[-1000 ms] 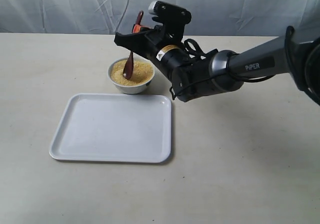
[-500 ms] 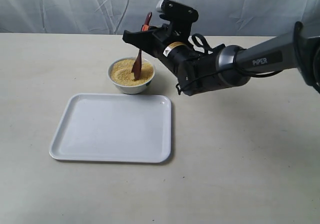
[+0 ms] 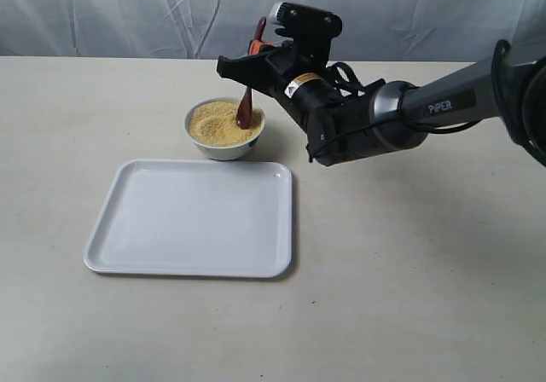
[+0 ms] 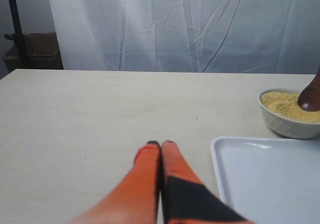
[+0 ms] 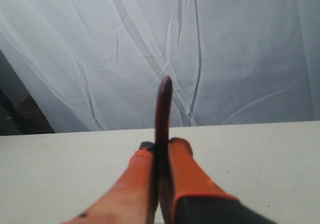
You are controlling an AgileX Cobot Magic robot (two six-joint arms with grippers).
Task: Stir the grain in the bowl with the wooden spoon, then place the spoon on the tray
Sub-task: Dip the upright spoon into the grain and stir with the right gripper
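The small white bowl (image 3: 224, 130) sits just beyond the tray (image 3: 194, 218), heaped with golden grain (image 3: 218, 121). The dark wooden spoon (image 3: 248, 101) stands almost upright, its head dug into the grain at the bowl's right side. My right gripper (image 3: 253, 51) is shut on the spoon's handle (image 5: 162, 104), whose tip sticks out past the orange fingers (image 5: 180, 154). My left gripper (image 4: 160, 144) is shut with nothing in it, well above the bare table beside the tray (image 4: 265, 179); from there the bowl (image 4: 287, 114) and spoon head (image 4: 311, 96) show.
A white curtain (image 3: 128, 11) hangs behind the table's far edge. The right arm (image 3: 375, 122) stretches across from the right, above the table behind the tray. A dark stand and box (image 4: 30, 51) sit off the table's far corner.
The right gripper has carried the spoon rightward across the bowl, from the grain's left part to its right side. Tray and bowl have not moved.
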